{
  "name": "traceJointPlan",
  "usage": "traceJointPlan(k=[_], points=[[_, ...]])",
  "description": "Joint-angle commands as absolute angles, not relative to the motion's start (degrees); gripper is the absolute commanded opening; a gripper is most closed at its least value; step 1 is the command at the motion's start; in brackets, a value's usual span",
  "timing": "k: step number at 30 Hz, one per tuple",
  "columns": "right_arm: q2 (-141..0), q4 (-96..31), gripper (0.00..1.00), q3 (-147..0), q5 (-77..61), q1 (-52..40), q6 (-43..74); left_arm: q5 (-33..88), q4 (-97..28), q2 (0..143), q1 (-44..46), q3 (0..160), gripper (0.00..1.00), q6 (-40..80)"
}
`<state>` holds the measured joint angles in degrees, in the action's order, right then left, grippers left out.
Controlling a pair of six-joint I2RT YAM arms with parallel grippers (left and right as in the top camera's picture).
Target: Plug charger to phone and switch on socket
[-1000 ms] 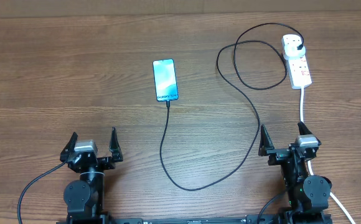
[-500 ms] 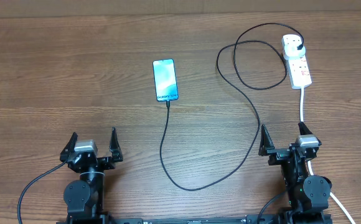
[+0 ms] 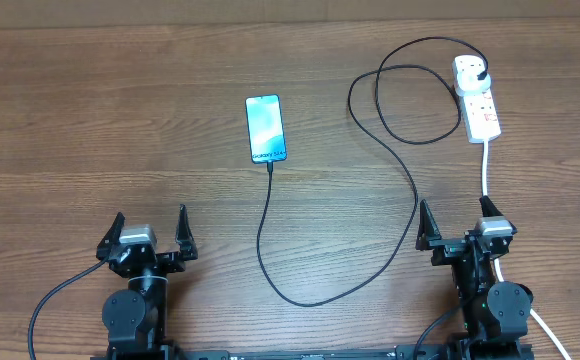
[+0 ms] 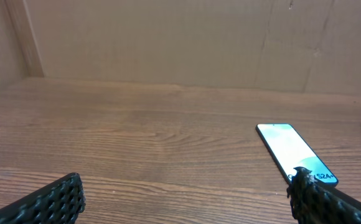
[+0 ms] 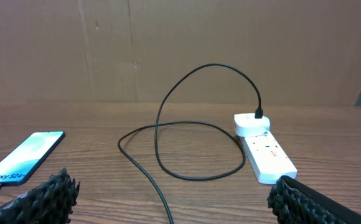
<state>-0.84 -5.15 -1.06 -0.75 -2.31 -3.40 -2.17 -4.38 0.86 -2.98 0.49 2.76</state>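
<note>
The worktop [image 3: 120,110] was mid-brown with streaky wood grain. The phone [image 3: 266,128] showed a blue-teal gradient screen paling towards white, with small dark lettering at one end. The charger's cord was black along its whole length, but its plug was white. The socket [image 3: 477,100] was white with red markings, and its cord [image 3: 486,170] was white too. The left claw [image 3: 150,213] and right claw [image 3: 453,205] were black, their fingers [image 4: 50,202] finely stippled, each with a pale grey block. The back wall [image 4: 168,37] was plain tan.
</note>
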Motion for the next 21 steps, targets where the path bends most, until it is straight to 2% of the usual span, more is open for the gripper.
traceJointPlan(k=[1, 21], points=[[-0.2, -4.8, 1.00, -0.5, -0.1, -2.5, -3.2, -1.7, -4.3, 0.2, -2.7, 0.3, 1.00, 1.7], [-0.2, -4.8, 1.00, -0.5, -0.1, -2.5, -3.2, -1.5, -4.3, 0.2, -2.7, 0.3, 1.00, 1.7]])
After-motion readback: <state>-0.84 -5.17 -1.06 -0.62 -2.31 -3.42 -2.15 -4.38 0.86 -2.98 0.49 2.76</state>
